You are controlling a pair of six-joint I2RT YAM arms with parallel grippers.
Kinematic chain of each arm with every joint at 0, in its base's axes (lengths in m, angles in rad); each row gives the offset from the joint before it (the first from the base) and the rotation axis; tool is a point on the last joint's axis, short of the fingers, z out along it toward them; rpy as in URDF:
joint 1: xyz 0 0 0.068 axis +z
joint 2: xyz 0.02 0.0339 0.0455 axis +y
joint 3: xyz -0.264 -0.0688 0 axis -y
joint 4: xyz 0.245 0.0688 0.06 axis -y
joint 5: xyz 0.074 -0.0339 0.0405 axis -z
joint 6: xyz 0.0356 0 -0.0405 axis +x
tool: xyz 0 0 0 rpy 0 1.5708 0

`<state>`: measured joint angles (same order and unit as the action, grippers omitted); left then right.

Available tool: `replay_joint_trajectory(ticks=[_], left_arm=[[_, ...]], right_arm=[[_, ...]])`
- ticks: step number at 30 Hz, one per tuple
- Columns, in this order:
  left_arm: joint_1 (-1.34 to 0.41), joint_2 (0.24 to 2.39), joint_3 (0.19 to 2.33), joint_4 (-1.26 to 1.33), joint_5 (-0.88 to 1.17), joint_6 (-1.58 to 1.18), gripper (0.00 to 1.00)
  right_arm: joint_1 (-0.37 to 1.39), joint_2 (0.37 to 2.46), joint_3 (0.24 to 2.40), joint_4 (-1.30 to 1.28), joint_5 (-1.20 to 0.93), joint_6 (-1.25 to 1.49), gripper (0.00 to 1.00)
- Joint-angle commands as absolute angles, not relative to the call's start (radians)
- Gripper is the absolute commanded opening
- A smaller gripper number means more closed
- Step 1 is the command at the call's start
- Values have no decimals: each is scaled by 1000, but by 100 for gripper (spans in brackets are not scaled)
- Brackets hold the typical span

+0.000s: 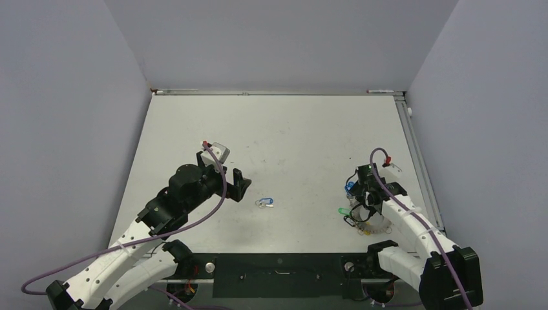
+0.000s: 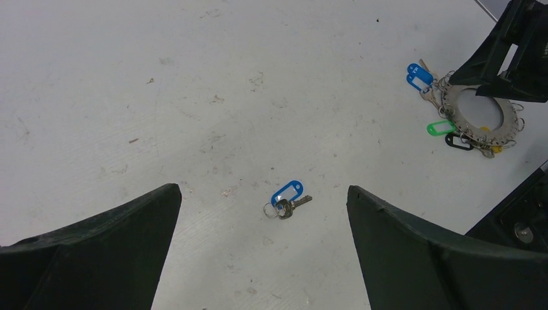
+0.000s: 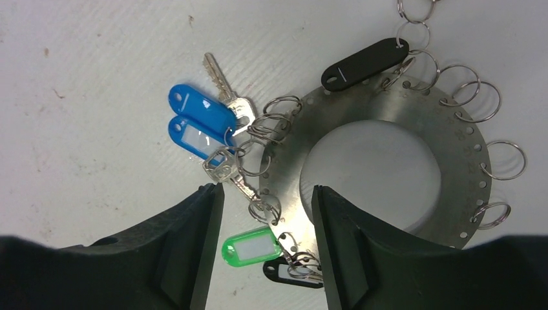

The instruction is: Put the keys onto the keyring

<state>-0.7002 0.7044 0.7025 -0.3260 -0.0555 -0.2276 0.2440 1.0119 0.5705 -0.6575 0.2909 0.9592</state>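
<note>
Tabletop [image 1: 291, 129] bears the wide flat grey metal keyring [image 3: 394, 103], its rim between the half-spread right fingers [image 3: 174, 258] — not pinched — and the blue-tagged silver key [image 2: 289, 198], lying slantwise ahead of the wide-spread left fingers [image 2: 97, 252], nearer that arm.

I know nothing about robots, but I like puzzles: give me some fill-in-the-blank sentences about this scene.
The loose key between the arms has a ___ tag.
The left gripper facing it has jaws wide ___.
The right gripper straddles the rim of the flat grey ___.
Only one hanging tag there is ___.
Missing: blue; open; keyring; green.
</note>
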Motion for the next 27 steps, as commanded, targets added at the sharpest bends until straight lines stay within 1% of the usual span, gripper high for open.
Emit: replay_joint_trajectory(ticks=[1,7,9,19,27], left_arm=[[-710,702,713,-318,-71,-217,100],[-712,704,713,-318,-75,-215,100],[-711,707,713,-317,-75,-213,100],[-712,709,712,-317,-90,-208,100],[-712,717,712,-317,-99,-203,100]], right_arm=[[252,1019,527,-613,294,985,56],[252,1027,470,-548,232,976,70],[252,1034,461,-527,214,969,73],[288,1137,448,-411,129,985,73],[424,1281,504,-321,150,1063,67]])
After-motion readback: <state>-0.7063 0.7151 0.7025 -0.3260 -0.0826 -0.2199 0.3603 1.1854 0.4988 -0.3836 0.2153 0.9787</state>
